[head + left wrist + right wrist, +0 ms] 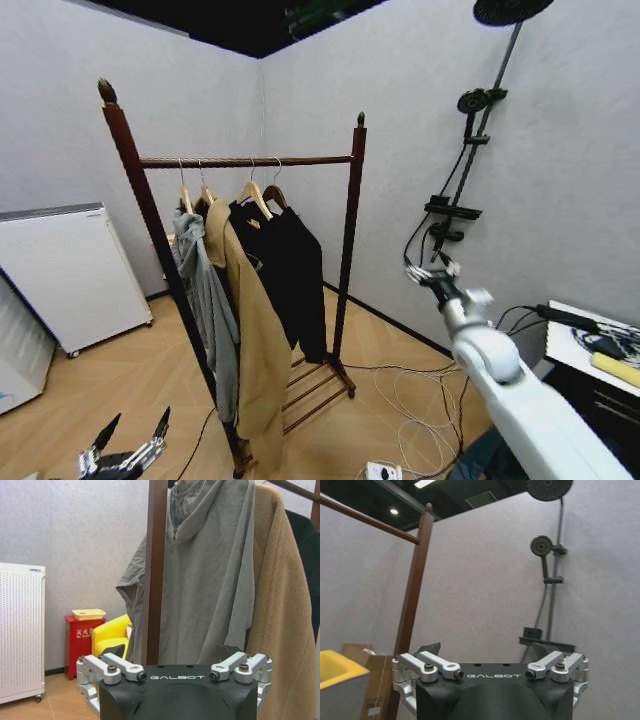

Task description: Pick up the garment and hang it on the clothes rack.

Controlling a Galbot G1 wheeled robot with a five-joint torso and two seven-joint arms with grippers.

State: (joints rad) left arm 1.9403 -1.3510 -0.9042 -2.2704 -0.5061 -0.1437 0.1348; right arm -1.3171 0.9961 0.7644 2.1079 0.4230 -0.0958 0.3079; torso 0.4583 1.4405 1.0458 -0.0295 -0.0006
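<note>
1. Your right end effector (433, 272) is raised beside the clothes rack (351, 200), fingers spread, holding nothing.
2. Your left end effector (128, 452) hangs low by the rack's foot, likewise released.
3. Your garment (295, 275) hangs on the rack's rod.

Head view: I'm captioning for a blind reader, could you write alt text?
A wooden clothes rack holds a black garment, a tan coat and a grey hoodie. The right end effector is raised, open and empty, beside it; the left end effector hangs low, open.
</note>
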